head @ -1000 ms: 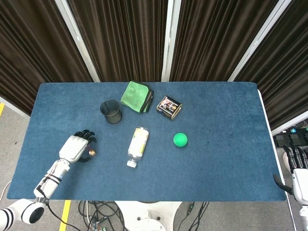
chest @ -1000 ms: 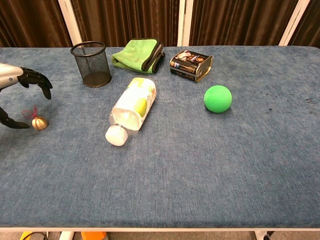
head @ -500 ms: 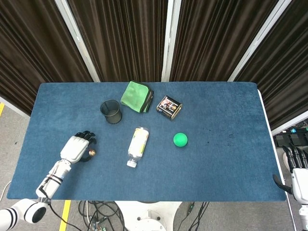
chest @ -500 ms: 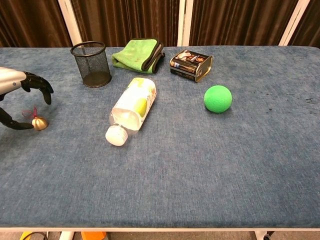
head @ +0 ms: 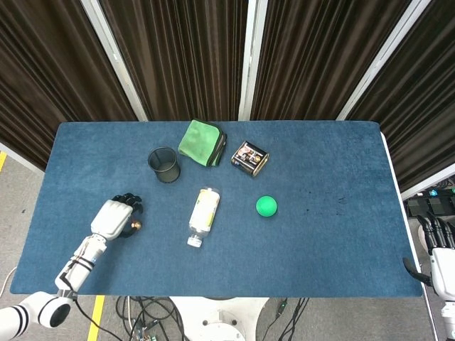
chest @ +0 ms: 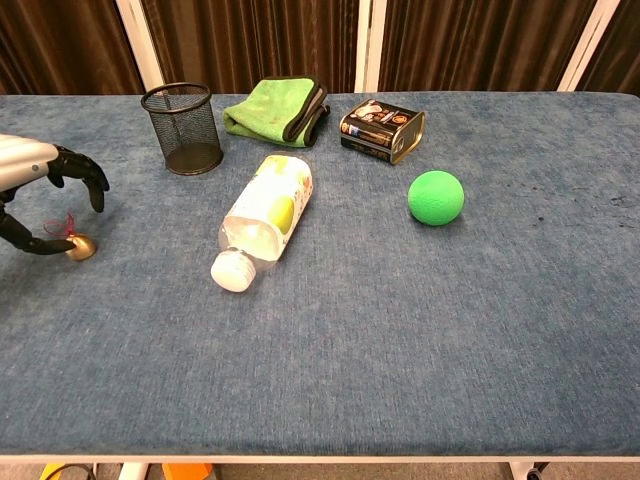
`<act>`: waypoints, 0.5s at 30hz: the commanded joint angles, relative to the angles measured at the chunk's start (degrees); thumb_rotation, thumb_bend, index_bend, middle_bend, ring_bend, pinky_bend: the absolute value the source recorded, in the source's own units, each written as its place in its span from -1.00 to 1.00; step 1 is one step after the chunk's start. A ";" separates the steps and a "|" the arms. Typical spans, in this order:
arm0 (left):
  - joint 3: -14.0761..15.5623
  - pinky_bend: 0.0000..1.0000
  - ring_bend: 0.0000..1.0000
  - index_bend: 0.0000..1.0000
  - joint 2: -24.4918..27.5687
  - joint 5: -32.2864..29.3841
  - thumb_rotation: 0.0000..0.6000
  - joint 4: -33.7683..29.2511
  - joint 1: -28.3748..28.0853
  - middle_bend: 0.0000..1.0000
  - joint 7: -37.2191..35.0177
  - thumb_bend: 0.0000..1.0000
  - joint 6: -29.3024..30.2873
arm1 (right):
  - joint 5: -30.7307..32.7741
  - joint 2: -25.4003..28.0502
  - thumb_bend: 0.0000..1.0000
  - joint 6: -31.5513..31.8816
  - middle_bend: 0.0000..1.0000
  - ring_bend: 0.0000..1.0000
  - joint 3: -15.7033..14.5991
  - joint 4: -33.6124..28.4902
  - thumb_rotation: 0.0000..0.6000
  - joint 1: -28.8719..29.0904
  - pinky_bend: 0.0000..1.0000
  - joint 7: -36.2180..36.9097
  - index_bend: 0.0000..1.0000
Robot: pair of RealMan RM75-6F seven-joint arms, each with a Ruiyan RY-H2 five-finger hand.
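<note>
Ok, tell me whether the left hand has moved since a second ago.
Yes. In the chest view the left hand has lowered slightly and its fingers closed a little, still open with the thumb at the small gold ornament, away from the mesh cup.

**Even overhead light, sharp frames**

Both views are bright and evenly lit, seemingly from above. Shadows are short and soft: a faint one sits under the dark fingers on the blue bench, and another hugs the green ball well to their right. The bottle shows a mild sheen, no harsh glare. Focus is crisp throughout. The curtains beyond stay dim. The head view bows slightly at its edges.
</note>
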 commanded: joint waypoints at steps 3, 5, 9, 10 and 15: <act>0.12 -0.41 -0.65 -0.16 0.00 -0.29 1.00 0.02 -0.01 -0.52 0.12 -0.48 -0.13 | 0.02 -0.17 -0.66 -0.18 -1.00 -1.00 -0.05 0.17 1.00 0.08 -1.00 0.03 -1.00; 0.14 -0.41 -0.65 -0.15 -0.07 -0.50 1.00 0.10 -0.08 -0.52 0.15 -0.48 -0.31 | 0.03 -0.16 -0.66 -0.21 -1.00 -1.00 -0.06 0.17 1.00 0.09 -1.00 0.01 -1.00; 0.26 -0.41 -0.65 -0.14 -0.12 -0.69 1.00 0.15 -0.15 -0.52 0.32 -0.45 -0.49 | 0.10 -0.14 -0.66 -0.27 -1.00 -1.00 -0.06 0.18 1.00 0.08 -1.00 0.07 -1.00; 0.28 -0.41 -0.66 -0.14 -0.09 -0.78 1.00 0.06 -0.14 -0.52 0.48 -0.44 -0.48 | 0.13 -0.14 -0.66 -0.31 -1.00 -1.00 -0.06 0.20 1.00 0.09 -1.00 0.12 -1.00; 0.45 -0.41 -0.65 -0.08 -0.01 -0.76 1.00 -0.39 0.17 -0.42 1.05 -0.42 0.28 | 0.43 -0.20 -0.66 -0.79 -1.00 -1.00 -0.09 0.36 1.00 0.19 -1.00 0.19 -1.00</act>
